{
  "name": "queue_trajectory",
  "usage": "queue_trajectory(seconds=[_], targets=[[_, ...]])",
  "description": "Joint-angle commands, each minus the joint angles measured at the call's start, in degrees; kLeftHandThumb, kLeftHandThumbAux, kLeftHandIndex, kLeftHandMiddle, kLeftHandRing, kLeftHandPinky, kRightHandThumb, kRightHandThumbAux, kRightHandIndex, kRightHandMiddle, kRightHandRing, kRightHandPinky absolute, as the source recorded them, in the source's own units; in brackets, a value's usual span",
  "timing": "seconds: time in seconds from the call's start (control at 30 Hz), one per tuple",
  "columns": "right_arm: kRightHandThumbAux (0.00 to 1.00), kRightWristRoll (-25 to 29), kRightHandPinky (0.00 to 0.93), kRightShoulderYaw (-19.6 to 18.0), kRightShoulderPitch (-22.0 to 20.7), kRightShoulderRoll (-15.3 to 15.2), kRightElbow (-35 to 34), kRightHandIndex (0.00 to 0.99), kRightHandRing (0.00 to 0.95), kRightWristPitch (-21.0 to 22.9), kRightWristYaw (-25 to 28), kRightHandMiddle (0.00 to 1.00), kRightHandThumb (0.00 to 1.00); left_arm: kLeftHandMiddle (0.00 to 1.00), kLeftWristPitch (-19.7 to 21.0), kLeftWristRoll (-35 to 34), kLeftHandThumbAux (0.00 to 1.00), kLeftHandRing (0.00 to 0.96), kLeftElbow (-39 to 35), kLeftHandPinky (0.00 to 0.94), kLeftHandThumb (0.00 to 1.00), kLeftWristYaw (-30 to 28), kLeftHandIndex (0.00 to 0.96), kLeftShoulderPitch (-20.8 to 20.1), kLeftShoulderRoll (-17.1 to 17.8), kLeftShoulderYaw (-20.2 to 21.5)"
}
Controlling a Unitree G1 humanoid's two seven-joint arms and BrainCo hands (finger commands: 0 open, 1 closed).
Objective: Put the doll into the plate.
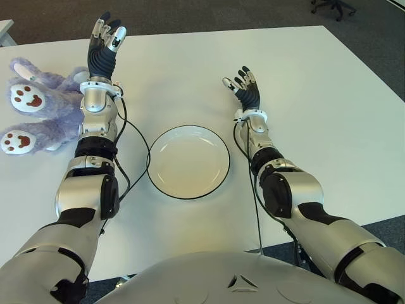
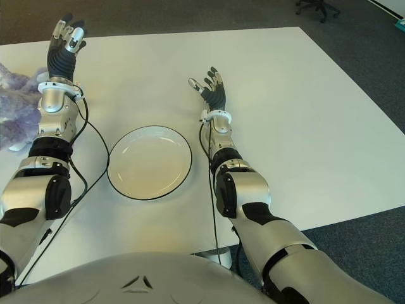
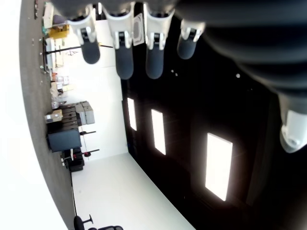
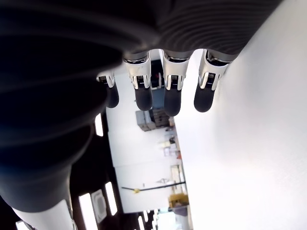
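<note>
A purple plush doll (image 1: 39, 111) with white paws lies on the white table (image 1: 190, 76) at the far left. Just right of it my left hand (image 1: 105, 39) stands raised, fingers (image 3: 123, 52) straight and holding nothing. A white plate (image 1: 188, 162) with a dark rim sits bare at the table's middle, near the front. My right hand (image 1: 243, 83) is lifted to the right of the plate, its fingers (image 4: 171, 98) spread and holding nothing.
Black cables (image 1: 131, 152) run along my left forearm close to the plate's left rim. An office chair base (image 1: 333, 6) stands on the dark carpet beyond the far right corner of the table.
</note>
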Motion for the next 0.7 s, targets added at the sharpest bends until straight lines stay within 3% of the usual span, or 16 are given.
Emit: queue_trajectory(seconds=[0.03,0.7], targets=[[0.777,0.0,0.108,0.0,3.8,1.0,2.5,0.051,0.092,2.5,-0.4,0.089,0.122,0.165,2.0,0.7,0.446,0.154,-2.4,0.141,0.000,1.5,0.000,0.2,-0.8,-0.4],[0.778,0.3,0.117,-0.1,4.2,1.1,2.4,0.059,0.102,2.3,-0.4,0.105,0.152,0.180,6.6,2.3,0.474,0.176,-13.6,0.180,0.000,3.5,0.024,2.5,-0.6,-0.2]])
